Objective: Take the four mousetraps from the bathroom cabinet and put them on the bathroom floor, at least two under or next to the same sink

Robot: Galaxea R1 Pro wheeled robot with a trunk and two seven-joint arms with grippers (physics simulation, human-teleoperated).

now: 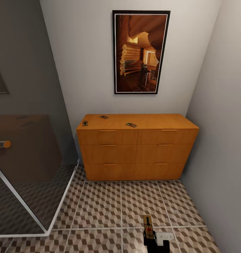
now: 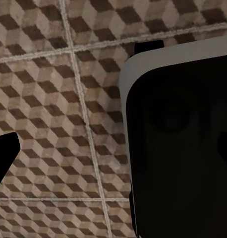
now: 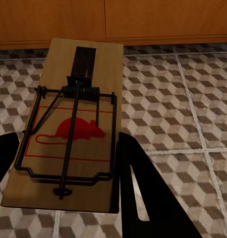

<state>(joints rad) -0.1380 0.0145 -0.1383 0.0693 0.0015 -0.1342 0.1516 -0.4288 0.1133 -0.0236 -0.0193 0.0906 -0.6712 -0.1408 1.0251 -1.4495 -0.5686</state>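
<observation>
Mousetrap (image 3: 69, 134) — tan board, red mouse mark

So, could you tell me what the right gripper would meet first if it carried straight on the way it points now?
Holding a mousetrap, the right gripper points low across the bathroom floor toward the cabinet. Its base looks like the first thing in line, though the downward tilt may bring the trap's front edge to the tiles first.

Cabinet (image 1: 134, 147) stands on cube-pattern floor (image 1: 109, 203); three mousetraps (image 1: 131, 124) on cabinet top.
</observation>
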